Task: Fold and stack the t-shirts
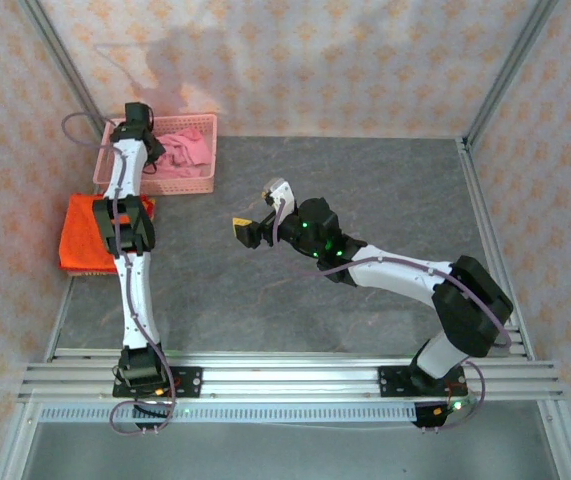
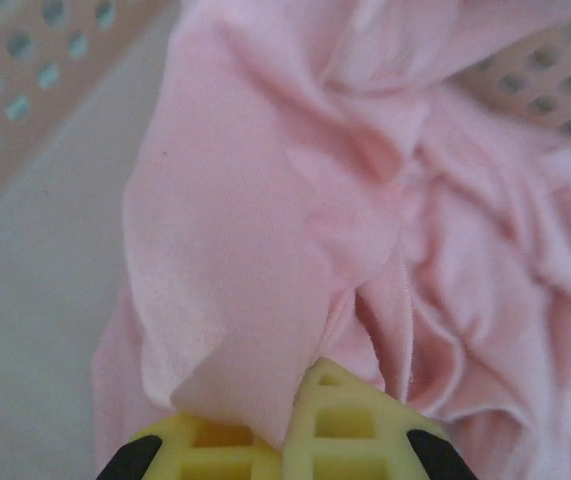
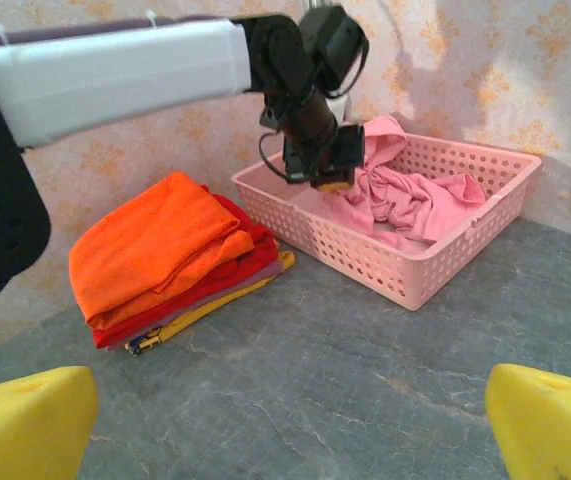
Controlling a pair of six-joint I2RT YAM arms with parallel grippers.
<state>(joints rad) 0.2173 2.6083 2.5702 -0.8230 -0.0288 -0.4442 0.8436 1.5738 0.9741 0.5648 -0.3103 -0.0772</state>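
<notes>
left arm stretched into pink plastic mesh basket, left gripper clamped tight on crumpled light pink cloth t-shirt inside | right gripper hovers, fingers spread wide, empty | grey stone-look table, floral wallpaper walls; folded orange-red t-shirts stacked beside basket | stack's lower layers unclear
</notes>
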